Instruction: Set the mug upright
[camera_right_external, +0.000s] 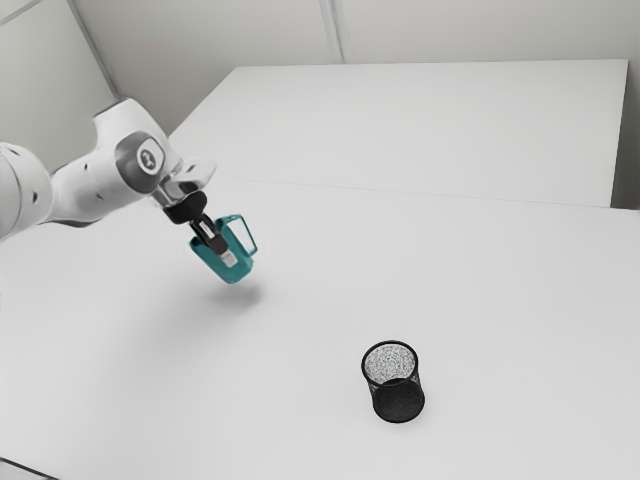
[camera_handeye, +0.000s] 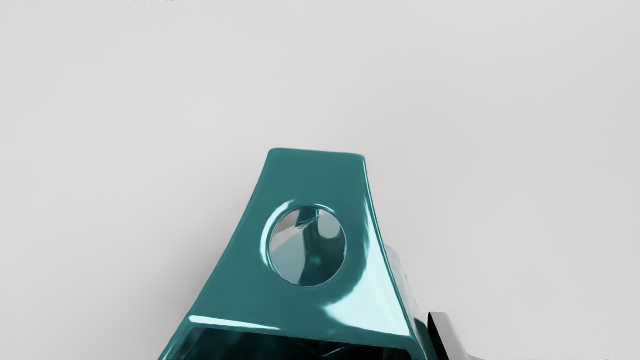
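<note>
My fingers (camera_right_external: 213, 240) are closed on the mug (camera_right_external: 238, 270), which I carry in the left half of the exterior view, near the middle of its height. It is clear of the counter (camera_right_external: 300, 400): a soft shadow lies just below it. The mug leans, its base toward the lower right, its handle (camera_right_external: 252, 236) on the exterior view's right side. In the wrist view a dark hollow, which I take for the mouth, opens toward my hand.

I judge that I am at the righting step: the mug is in my grip, but not yet upright. Next I should turn my wrist until the base faces straight down, then lower it flat and let go only once it sits firmly. Letting go while it leans could tip it over.

Farther off, at the lower right, a black mesh pot (camera_right_external: 394, 383) stands well apart. A white slab (camera_right_external: 430, 120) fills the upper right, before pale walls (camera_right_external: 270, 35).
</note>
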